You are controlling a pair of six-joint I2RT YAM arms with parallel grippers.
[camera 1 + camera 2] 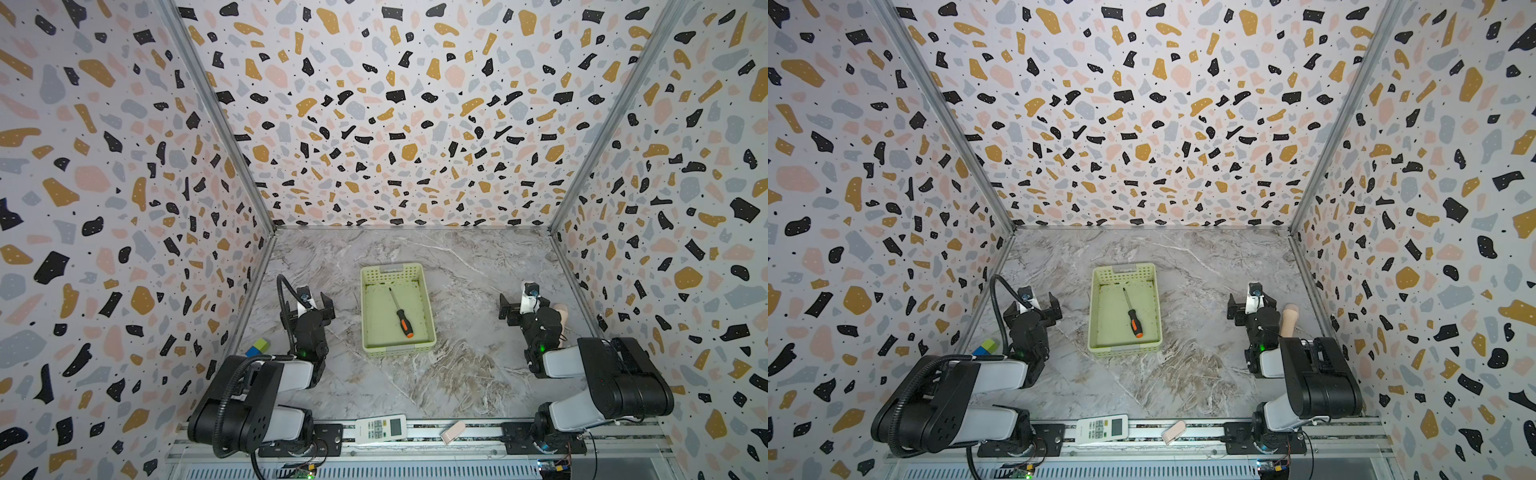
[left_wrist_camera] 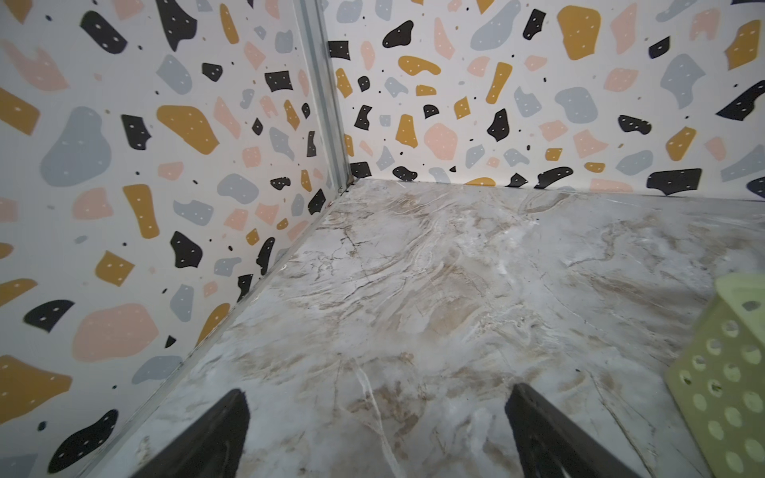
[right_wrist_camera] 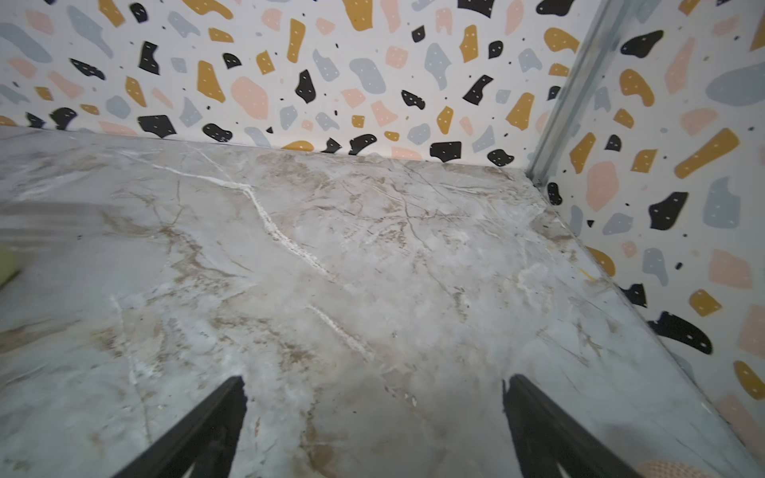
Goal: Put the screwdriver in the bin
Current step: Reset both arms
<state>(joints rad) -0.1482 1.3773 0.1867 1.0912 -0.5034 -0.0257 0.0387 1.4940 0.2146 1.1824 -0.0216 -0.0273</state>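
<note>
Evidently complete: found slim metal-shafted screwdriver [image 1: 399, 311], black-and-orange handle, lying flat inside shallow pale yellow-green perforated plastic bin [image 1: 392, 274]; noted left jaws and right jaws wide open, empty, well apart from it; nothing outstanding.

Blk joints [image 1: 623, 382], grey links [image 1: 561, 361], green LEDs [image 1: 541, 347]; ribbed cable [image 1: 220, 415] on L arm [image 1: 291, 370].
</note>
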